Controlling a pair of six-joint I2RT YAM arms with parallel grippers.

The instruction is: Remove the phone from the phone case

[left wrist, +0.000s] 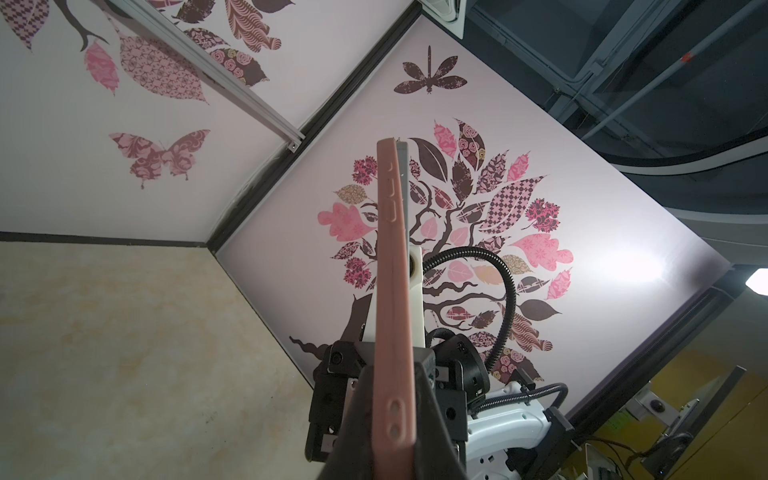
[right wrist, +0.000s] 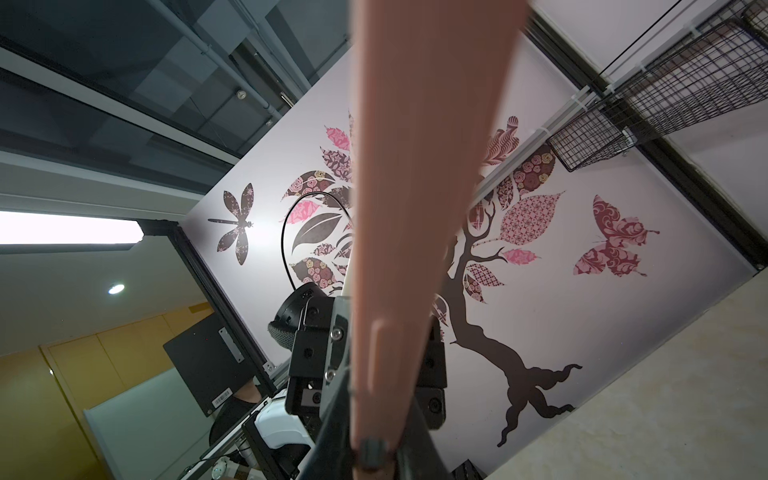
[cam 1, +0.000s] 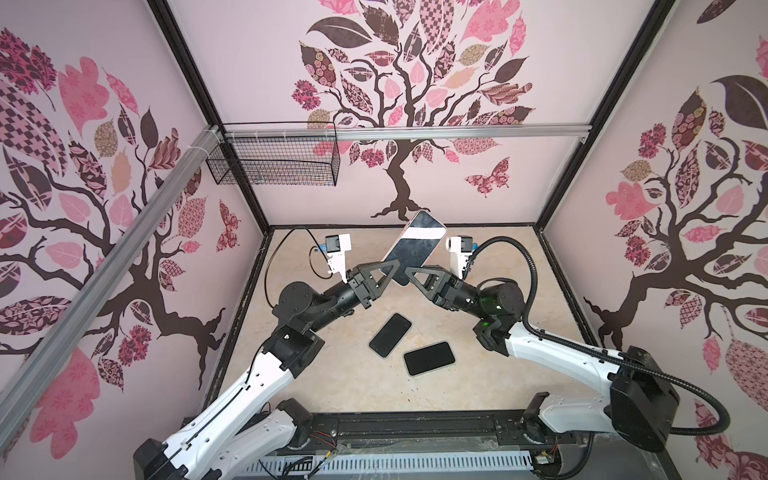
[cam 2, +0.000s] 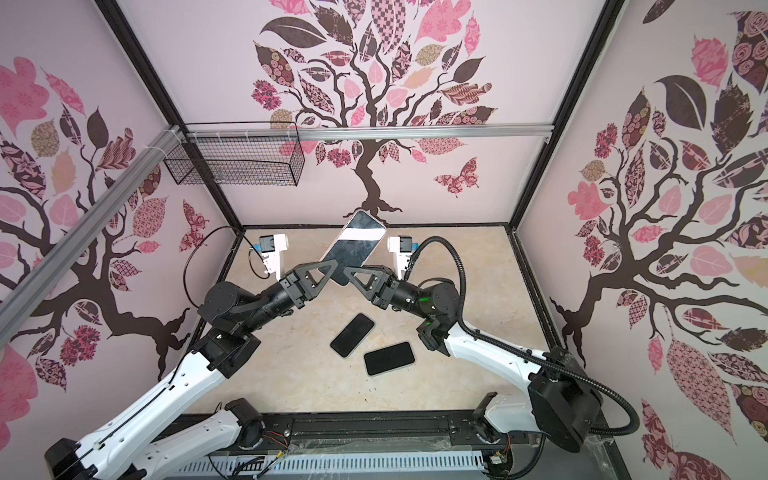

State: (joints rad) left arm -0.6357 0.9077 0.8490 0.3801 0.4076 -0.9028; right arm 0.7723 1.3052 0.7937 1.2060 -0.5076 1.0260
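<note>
Both top views are showing a booth whose walls point(cam 1: 104, 124), papered with pink and brown trees, are closing in the beige tabletop point(cam 1: 332, 374) at the back and both sides. Most of the tabletop is lying bare, leaving open room around the two arms, which are reaching in from the near edge and meeting above its middle. A wire basket point(cam 1: 274, 162) is hanging high at the back left, well apart from them. A loose black phone point(cam 1: 390, 335) and a second black phone point(cam 1: 429, 358) are lying flat just beside each other, under the raised hands.

Only the left wrist view is showing the pink phone case point(left wrist: 395, 311) edge-on, with the grey rim of the phone point(left wrist: 402, 166) standing slightly proud at the far end. The right wrist view is giving a blurred close side of the case.

The phone is tilting in the air, screen up. The left hand point(cam 1: 388, 270) is clenching the case's lower left edge, and the right hand point(cam 1: 411, 274) is grasping its lower right corner.
</note>
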